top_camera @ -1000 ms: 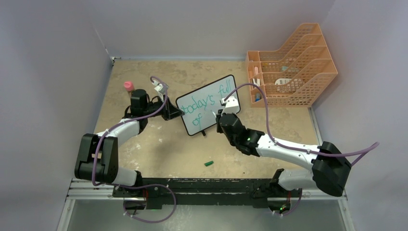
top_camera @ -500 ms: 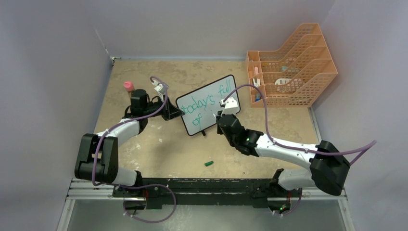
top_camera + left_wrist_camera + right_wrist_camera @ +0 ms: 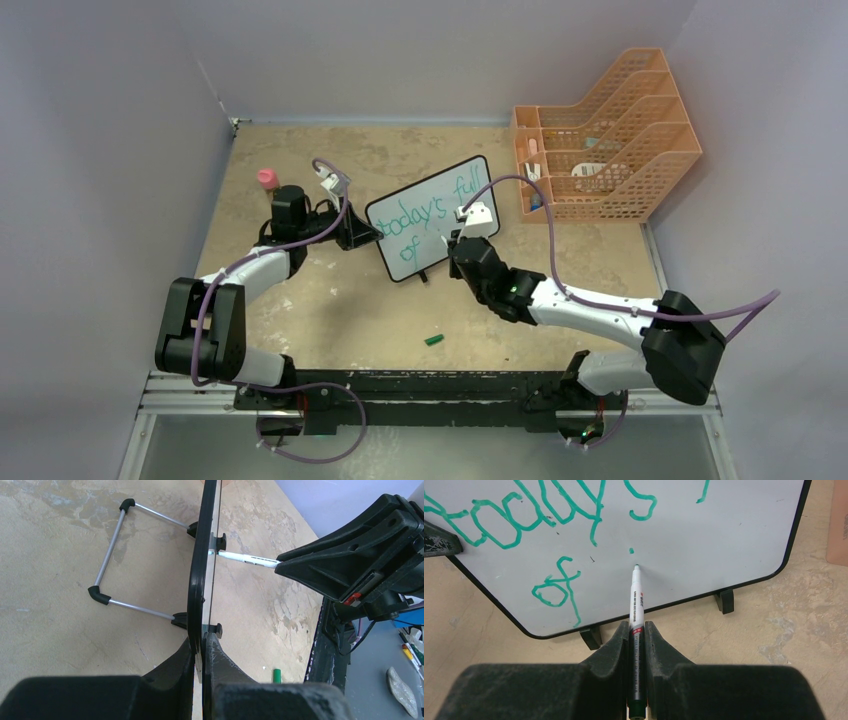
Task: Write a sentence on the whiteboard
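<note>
left gripper [image 3: 202, 645] clamped on board [image 3: 435, 215] left edge | board upright on its feet, mid-table [image 3: 330, 300], green "today's full / of" | cap [image 3: 434, 340] lying in front of board | marker [image 3: 636, 600] tip touching board face right of "of" | right gripper [image 3: 636, 627] closed on marker barrel | rack [image 3: 610, 130] far right, rear

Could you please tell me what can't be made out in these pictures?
Things in the orange rack: top view, too small, behind mesh.
The word "full" on the whiteboard: right wrist view, cut off by the top edge.
The pink-topped thing: top view, too small, partly behind the left arm.
</note>
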You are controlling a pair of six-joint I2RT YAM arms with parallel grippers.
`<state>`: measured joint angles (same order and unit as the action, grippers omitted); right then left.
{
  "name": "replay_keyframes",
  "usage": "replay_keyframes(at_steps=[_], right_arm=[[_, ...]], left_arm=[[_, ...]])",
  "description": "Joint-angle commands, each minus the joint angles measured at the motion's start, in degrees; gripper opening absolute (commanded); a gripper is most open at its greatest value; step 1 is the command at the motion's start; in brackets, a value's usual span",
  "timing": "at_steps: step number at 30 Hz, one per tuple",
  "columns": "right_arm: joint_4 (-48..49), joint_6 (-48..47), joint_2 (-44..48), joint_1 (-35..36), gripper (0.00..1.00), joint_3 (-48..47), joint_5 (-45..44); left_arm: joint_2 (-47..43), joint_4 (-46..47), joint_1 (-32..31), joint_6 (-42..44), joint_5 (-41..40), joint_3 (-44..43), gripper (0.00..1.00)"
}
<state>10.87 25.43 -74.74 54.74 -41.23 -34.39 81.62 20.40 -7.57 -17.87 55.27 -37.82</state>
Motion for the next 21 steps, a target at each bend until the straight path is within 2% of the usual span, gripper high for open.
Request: replay_keyframes(at_steps=[1, 21], right_arm=[[2.7, -1.0, 0.0, -0.2, 0.0, -3.0, -0.1], [2.0, -0.8, -1.5, -0.2, 0.0, -2.2, -0.3]], left_arm=[[-0.6, 1.1, -0.2, 1.5, 0.6, -2.0, 0.0], [-0.6, 1.0, -0.2, 1.6, 0.5, -2.0, 0.0]])
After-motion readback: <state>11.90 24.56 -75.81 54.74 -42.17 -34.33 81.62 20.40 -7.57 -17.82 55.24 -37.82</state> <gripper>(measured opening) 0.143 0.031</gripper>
